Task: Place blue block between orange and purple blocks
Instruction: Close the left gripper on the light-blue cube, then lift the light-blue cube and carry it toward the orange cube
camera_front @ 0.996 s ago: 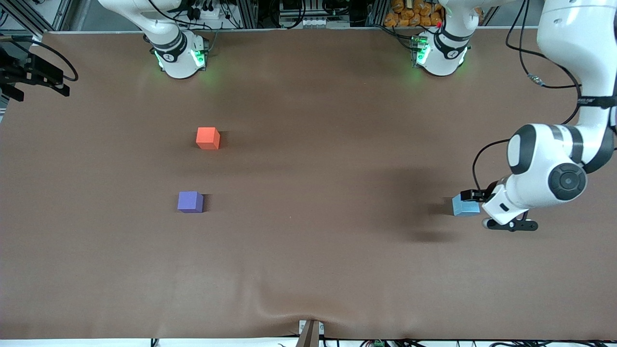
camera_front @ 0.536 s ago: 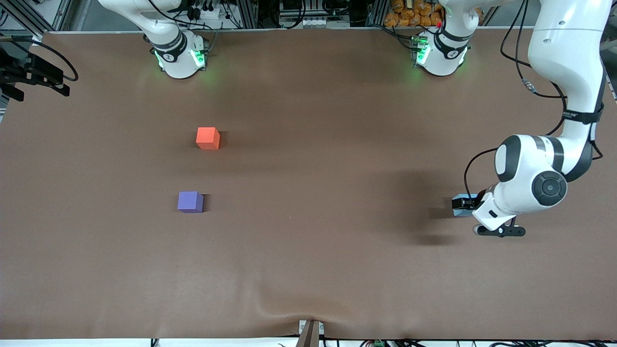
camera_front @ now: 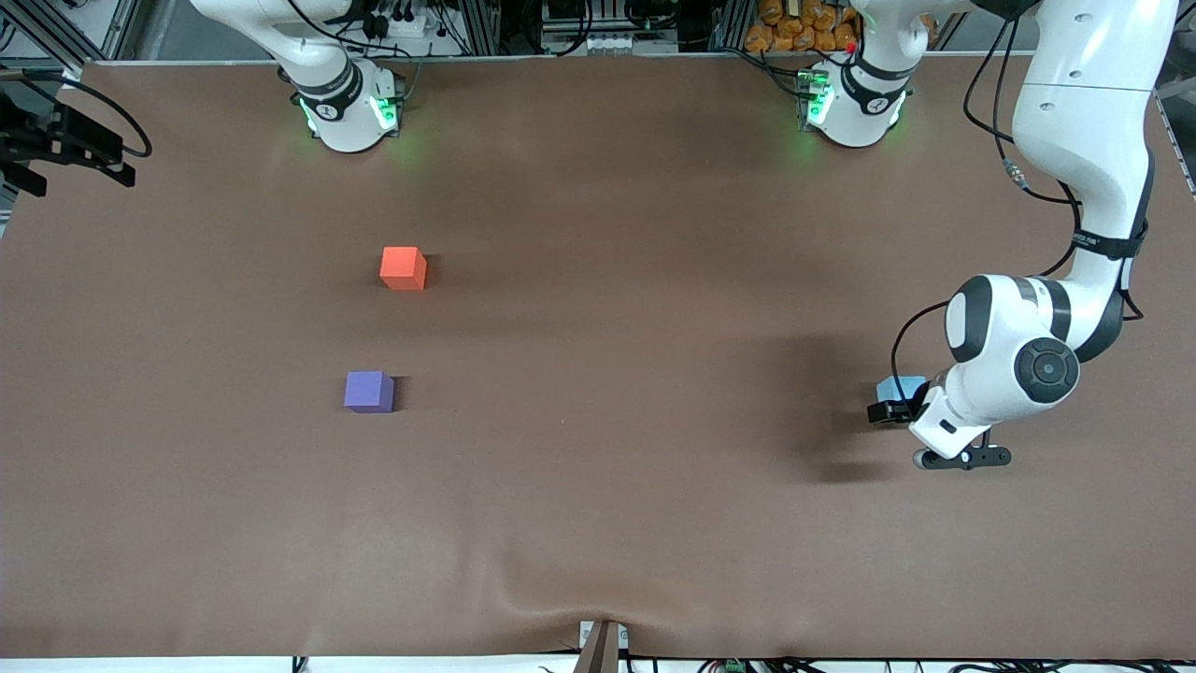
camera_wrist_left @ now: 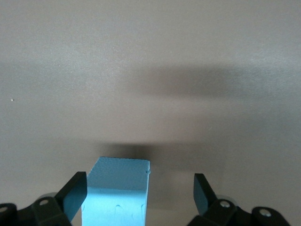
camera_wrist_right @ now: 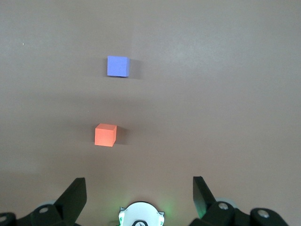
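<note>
1. Front view. The blue block [camera_front: 899,386] rests on the table [camera_front: 598,486] toward the left arm's end, well apart from the orange block [camera_front: 404,267] and the purple block [camera_front: 369,391], which lie toward the right arm's end, the purple one nearer the camera. The left gripper [camera_front: 889,411] sits low at the blue block; whether a finger touches it cannot be told here. The right gripper is at the far left edge of this view; its arm waits.

2. Left wrist view. The jaws stand wide apart and hold nothing. The blue block [camera_wrist_left: 117,193] lies off-centre, close against one finger [camera_wrist_left: 74,190], with a clear gap to the other. A good grasp probably calls for shifting sideways to centre the cube before closing.

3. Right wrist view. The right gripper [camera_wrist_right: 138,195] hangs spread and empty high over the table near its own base, with the orange block [camera_wrist_right: 105,134] and the purple block [camera_wrist_right: 117,66] below. The gap between them looks ample for one cube.
</note>
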Motion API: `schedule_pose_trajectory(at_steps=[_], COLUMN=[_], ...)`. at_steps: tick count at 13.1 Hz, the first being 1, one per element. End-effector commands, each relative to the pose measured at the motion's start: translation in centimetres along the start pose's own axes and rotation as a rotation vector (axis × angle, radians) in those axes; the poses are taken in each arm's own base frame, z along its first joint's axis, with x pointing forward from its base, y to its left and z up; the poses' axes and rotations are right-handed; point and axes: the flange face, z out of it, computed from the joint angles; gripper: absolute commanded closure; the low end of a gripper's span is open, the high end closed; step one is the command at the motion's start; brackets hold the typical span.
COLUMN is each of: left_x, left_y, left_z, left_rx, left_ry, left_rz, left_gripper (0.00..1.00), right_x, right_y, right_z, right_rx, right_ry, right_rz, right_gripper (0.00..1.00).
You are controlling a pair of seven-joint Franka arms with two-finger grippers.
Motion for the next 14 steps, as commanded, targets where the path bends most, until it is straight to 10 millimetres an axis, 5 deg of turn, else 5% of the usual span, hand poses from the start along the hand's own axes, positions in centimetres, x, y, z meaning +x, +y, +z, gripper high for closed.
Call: schedule_pose_trajectory(at_steps=[1,7,11,14], left_x=[-1.0,-3.4,-2.6,-2.2], left_y=[-0.6,-0.6,-1.2,-1.0], left_z=[0.6,4.2,3.6,3.6], left_rx=[0.051,0.055,0.077,0.088], left_ry=[-0.015,-0.094,-0.069,-0.055], left_rz=[0.067,0.069,0.103,0.132], left_gripper=[0.00,0.00,0.00,0.09], right_x=[-0.5,-0.5,-0.5,-0.5], right_y=[0.2,0.2,0.3,0.3], right_z=[-0.3,-0.2,-0.2,-0.2], right_rx=[0.018,0.018,0.019,0.019], right_ry=[0.001,-0.005,-0.006,-0.006], right_rz=[-0.002,-0.002,-0.001,-0.001], right_gripper=[0.00,0.00,0.00,0.00])
